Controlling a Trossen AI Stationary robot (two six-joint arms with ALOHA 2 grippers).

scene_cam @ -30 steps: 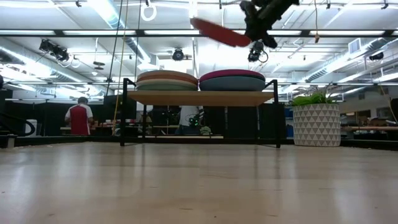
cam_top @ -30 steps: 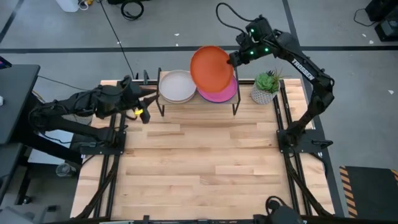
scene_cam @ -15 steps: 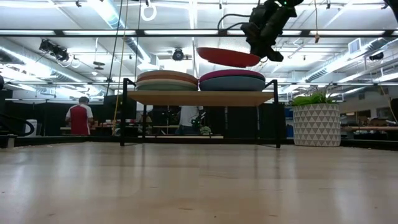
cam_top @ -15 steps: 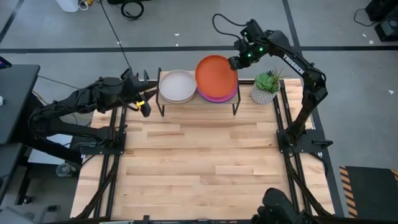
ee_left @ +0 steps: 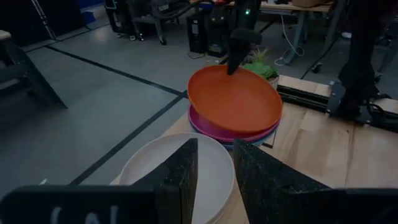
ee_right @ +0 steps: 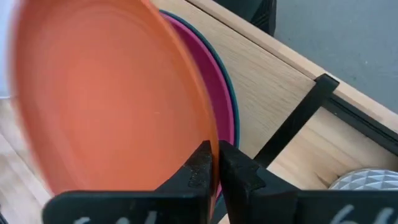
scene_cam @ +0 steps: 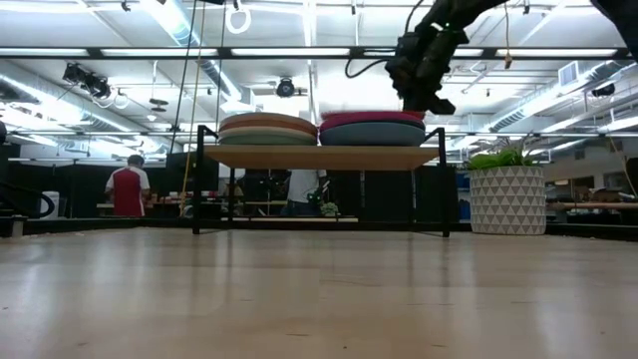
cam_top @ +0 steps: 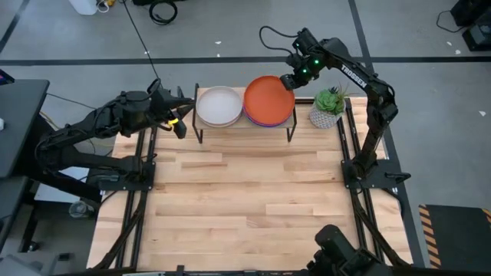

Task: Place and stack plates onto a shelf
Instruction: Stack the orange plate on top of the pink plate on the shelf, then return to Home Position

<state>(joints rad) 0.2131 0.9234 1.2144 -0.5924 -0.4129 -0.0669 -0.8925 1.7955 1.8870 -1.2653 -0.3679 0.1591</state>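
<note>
Light wood tabletop (cam_top: 245,199) carries the shelf (cam_top: 244,129) at its far edge, with a potted plant (cam_top: 328,107) just beside the shelf's right end and a workshop with a person in a red top (scene_cam: 127,187) visible beyond. Right arm reaches in a bent arc over the plant, white lettering along its link reading "TROSSEN", and the right gripper (cam_top: 291,80) is clamped on the far rim of the orange plate (cam_top: 269,100), which lies atop the magenta plate (ee_left: 231,134) on the right-hand stack. Left arm stretches high from the table's left side, the left gripper (cam_top: 180,123) hanging just off the shelf's left end with its fingers (ee_left: 180,180) slightly parted and holding nothing, pointed at the cream-white plate (cam_top: 219,106) topping the left stack.
</note>
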